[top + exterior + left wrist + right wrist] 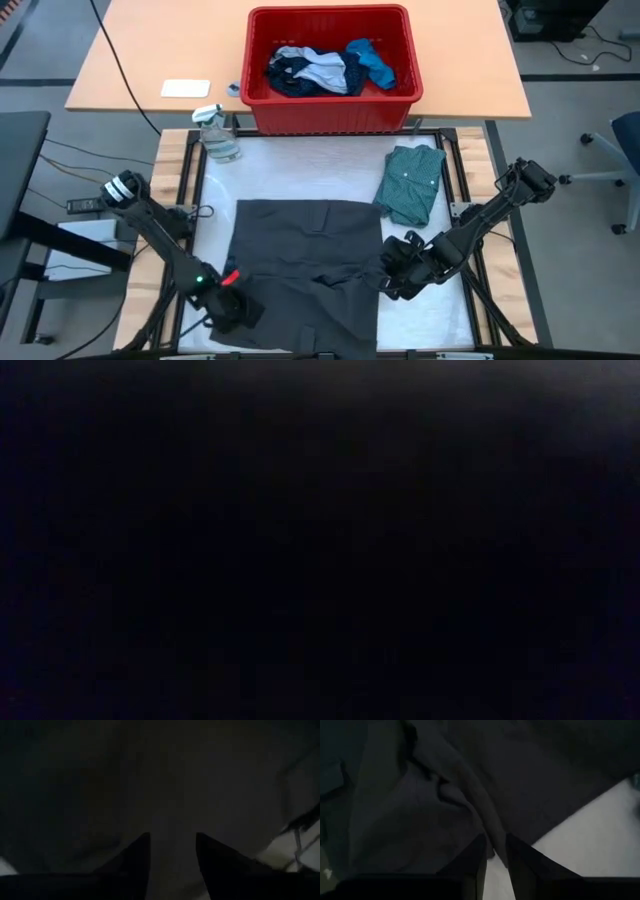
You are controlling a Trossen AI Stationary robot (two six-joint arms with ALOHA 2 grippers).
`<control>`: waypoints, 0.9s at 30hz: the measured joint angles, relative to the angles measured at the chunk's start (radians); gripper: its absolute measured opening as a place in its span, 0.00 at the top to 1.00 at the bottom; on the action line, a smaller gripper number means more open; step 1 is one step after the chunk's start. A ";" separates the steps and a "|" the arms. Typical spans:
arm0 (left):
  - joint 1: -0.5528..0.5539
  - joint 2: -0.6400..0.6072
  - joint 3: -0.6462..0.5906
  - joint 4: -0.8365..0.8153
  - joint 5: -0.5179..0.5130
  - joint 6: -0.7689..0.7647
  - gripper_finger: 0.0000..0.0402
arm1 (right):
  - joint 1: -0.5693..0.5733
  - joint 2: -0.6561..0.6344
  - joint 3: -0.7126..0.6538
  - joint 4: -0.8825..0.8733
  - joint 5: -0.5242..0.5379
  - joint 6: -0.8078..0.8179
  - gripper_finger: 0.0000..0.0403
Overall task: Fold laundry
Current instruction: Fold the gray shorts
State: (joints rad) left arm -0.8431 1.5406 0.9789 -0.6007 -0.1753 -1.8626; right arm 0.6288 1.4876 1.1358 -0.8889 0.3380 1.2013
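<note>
Right jaws [495,851]: nearly closed on a raised ridge of the dark grey piece [305,265]; the fold runs straight down between my two fingertips [476,851]. In the high view these jaws [393,275] sit at the cloth's 3 o'clock edge.
Left jaws [172,851]: partly apart, with dark cloth lying between and beyond the tips; I cannot tell whether they grip it. In the high view they [238,305] are at the garment's 7 o'clock corner.
Dark grey piece: spread mostly flat on the white counter [440,310], rumpled along the side my right jaws pinch.
Teal-green shirt [411,182]: folded into a compact stack at 1 o'clock from the grey piece, touching it at its far right corner.
Red bin [330,72]: at 12 o'clock beyond the work area, holding a navy piece [288,75], a whitish piece [322,72] and a bright blue piece [374,60] heaped together.
Spray bottle [217,135]: at 11 o'clock, standing at the counter's far left corner, just beside the bin.
Low view: entirely dark, nothing can be made out.
</note>
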 joint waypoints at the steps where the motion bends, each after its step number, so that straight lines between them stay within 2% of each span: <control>1: 0.017 -0.007 0.009 -0.017 -0.034 0.029 0.60 | -0.003 0.000 0.000 0.007 0.014 -0.012 0.80; 5: 0.120 -0.036 0.022 -0.110 -0.123 0.185 0.60 | -0.014 -0.001 -0.007 0.057 0.126 -0.075 0.80; 8: 0.236 -0.037 0.015 -0.206 -0.147 0.319 0.60 | -0.028 -0.001 -0.033 0.118 0.206 -0.078 0.80; 10: 0.321 -0.037 -0.018 -0.234 -0.141 0.419 0.60 | -0.043 -0.001 -0.053 0.185 0.210 -0.068 0.80; 14: 0.467 -0.036 -0.130 -0.118 -0.102 0.558 0.60 | -0.065 -0.001 -0.097 0.303 0.132 -0.005 0.80; 17: 0.551 -0.036 -0.228 -0.036 -0.042 0.589 0.60 | -0.067 -0.001 -0.122 0.337 0.097 0.069 0.80; 21: 0.642 -0.049 -0.312 -0.017 0.006 0.560 0.61 | -0.064 -0.001 -0.153 0.337 0.111 0.087 0.82; 27: 0.721 -0.062 -0.304 -0.095 0.013 0.598 0.67 | -0.103 -0.001 -0.179 0.343 0.112 0.120 0.85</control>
State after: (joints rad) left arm -0.1218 1.4787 0.6744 -0.6953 -0.1624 -1.2642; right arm 0.5262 1.4868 0.9573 -0.5454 0.4504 1.3216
